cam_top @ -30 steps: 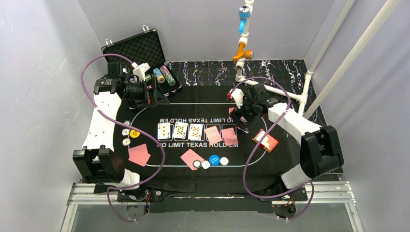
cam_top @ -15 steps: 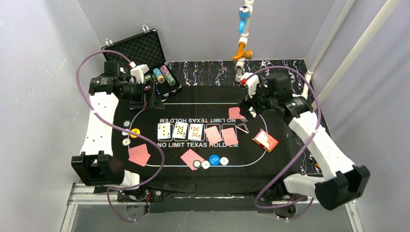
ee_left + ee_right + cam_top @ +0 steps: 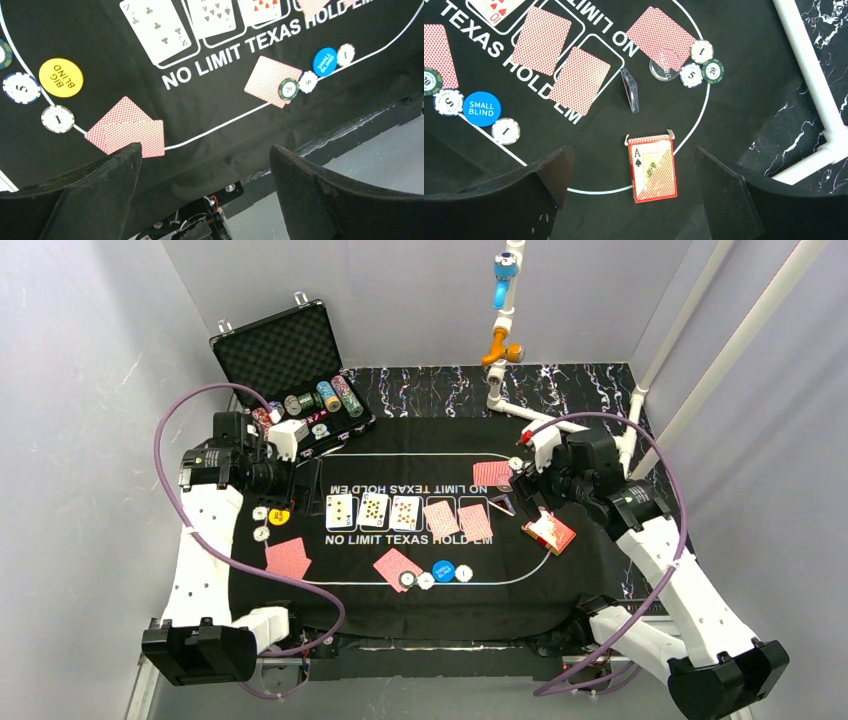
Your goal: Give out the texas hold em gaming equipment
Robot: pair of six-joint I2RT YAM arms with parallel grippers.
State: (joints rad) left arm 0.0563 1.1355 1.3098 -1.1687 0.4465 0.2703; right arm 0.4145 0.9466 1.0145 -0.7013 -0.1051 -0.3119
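Three face-up cards [image 3: 373, 511] and two red-backed cards [image 3: 458, 518] lie in a row on the mat. The red deck box [image 3: 652, 167] lies below my open, empty right gripper [image 3: 632, 151], which also shows in the top view [image 3: 522, 495]. My open, empty left gripper [image 3: 303, 480] hangs above the mat's left part. Its view shows the yellow BIG BLIND button [image 3: 60, 77], two chips [image 3: 21, 88], a pair of red cards [image 3: 127, 129], the blue SMALL BLIND button [image 3: 324, 61] and my left gripper [image 3: 205, 165]. More chips [image 3: 701, 62] lie by red cards [image 3: 660, 32].
The black foam-lined case [image 3: 275, 345] stands open at the back left with chip stacks [image 3: 320, 400] along its front. A clear plastic piece [image 3: 629, 90] stands on edge near the deck box. White pipes [image 3: 600, 430] run at the back right.
My left gripper has drawn back from the case to above the mat's left side. My right gripper has swung from the far right cards to above the deck box.
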